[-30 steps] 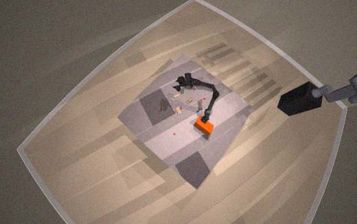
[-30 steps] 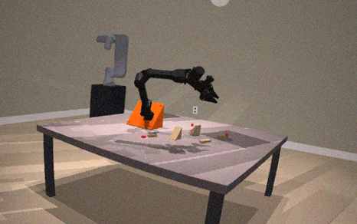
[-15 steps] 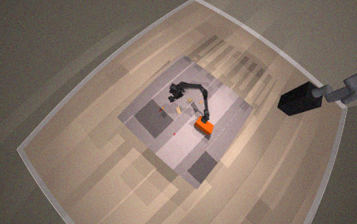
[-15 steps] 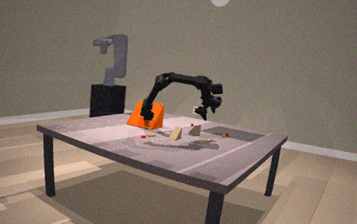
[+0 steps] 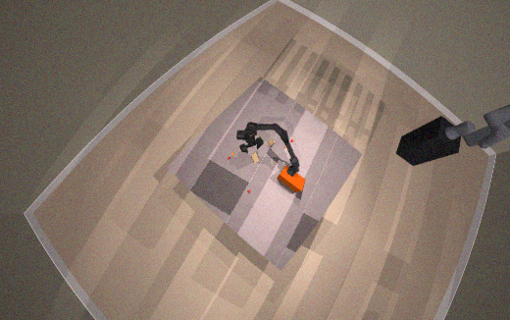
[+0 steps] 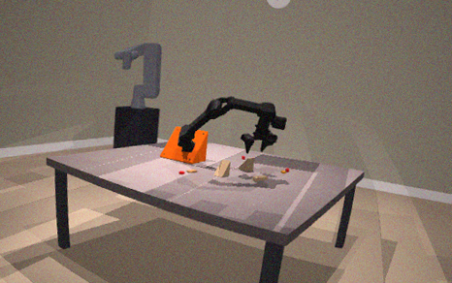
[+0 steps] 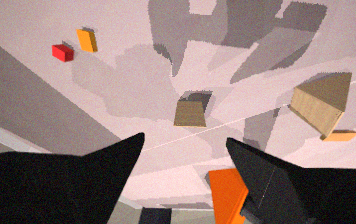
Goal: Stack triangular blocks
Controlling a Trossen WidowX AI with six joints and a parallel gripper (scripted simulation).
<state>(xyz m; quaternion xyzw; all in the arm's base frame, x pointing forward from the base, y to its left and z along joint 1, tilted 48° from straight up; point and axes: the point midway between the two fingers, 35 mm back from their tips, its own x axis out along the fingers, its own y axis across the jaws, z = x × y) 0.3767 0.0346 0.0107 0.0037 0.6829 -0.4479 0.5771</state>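
One tan triangular block rests on the table, near the middle of the wrist view. The other tan triangular block rests on the table apart from it, at the right of the wrist view with a triangular end visible. My gripper is open and empty, pointing down above the table near the first block. Its fingers touch neither block. The exact tilt of the first block's sloped face is hard to tell.
A flat tan piece lies near the blocks. A red piece and an orange piece lie together. Another small orange piece and a red piece lie nearer the orange base.
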